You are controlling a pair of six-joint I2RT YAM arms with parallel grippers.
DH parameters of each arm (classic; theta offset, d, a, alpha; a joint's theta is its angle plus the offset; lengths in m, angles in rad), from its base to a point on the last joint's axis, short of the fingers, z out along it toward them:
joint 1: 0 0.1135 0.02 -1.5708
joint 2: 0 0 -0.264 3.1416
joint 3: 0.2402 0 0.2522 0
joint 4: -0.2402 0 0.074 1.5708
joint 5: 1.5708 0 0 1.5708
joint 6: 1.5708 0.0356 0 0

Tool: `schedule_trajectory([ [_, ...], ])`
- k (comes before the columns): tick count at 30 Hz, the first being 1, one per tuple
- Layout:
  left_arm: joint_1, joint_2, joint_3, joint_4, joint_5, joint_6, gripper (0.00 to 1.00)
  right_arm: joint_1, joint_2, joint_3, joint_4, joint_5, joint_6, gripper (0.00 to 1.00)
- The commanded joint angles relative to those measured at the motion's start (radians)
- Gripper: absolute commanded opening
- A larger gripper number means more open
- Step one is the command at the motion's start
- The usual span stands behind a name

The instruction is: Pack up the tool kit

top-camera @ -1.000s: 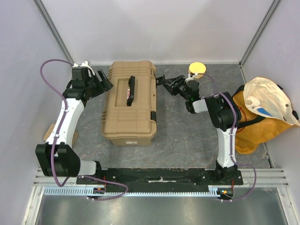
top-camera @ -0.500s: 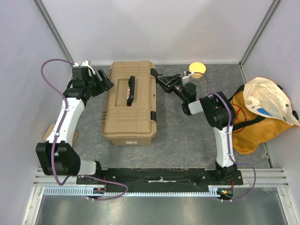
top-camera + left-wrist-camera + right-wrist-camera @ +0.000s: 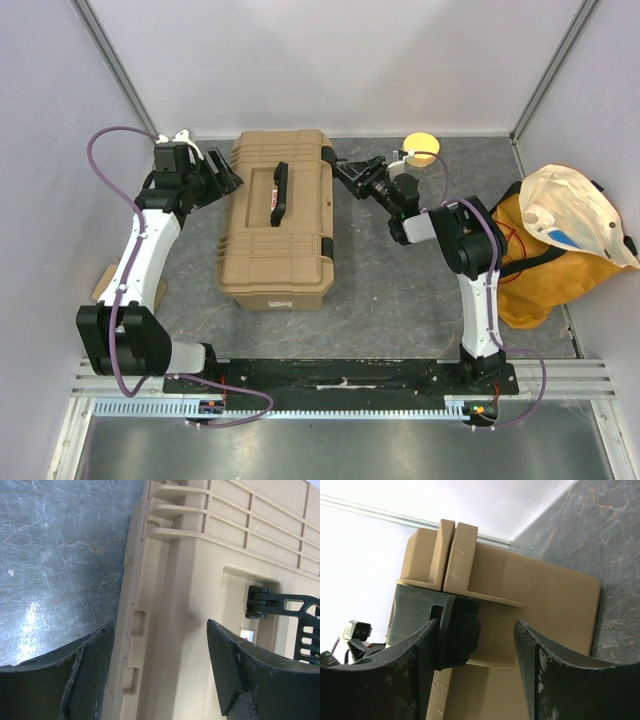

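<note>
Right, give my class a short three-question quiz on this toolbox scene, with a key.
1. True or false: the lid of the toolbox stands open.
2. What sits between the fingers of the right gripper? A) a black latch B) a red screwdriver C) a blue spanner
3. On which side of the toolbox does the orange bag lie?
Key: 1 false; 2 A; 3 the robot's right.

An orange-yellow fabric bag (image 3: 530,285) topped by a cream sack (image 3: 575,215) sits at the right edge of the grey bench (image 3: 390,290), a round yellow disc (image 3: 421,145) lies upper centre-right, and a cardboard scrap (image 3: 103,287) lies at the left edge.
</note>
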Motion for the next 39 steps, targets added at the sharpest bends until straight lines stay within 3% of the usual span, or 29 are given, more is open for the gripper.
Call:
schedule_trajectory([
  [1,0.005,-0.036,-0.003,0.029,0.008,0.0,0.79,0.02,-0.079,-0.016,-0.106,0.002,-0.122,0.69],
  [21,0.003,-0.026,-0.014,0.031,0.006,0.009,0.79,0.023,-0.125,0.061,-0.447,0.037,-0.351,0.66],
  [25,0.005,-0.029,-0.012,0.031,0.005,0.012,0.79,0.023,-0.128,0.085,-0.44,0.04,-0.369,0.66],
  [30,0.005,-0.031,-0.012,0.031,0.0,0.013,0.79,0.023,-0.116,0.056,-0.311,0.035,-0.247,0.67],
  [39,0.005,-0.034,-0.014,0.029,0.001,0.007,0.78,0.034,0.03,0.045,0.082,-0.031,0.175,0.68],
])
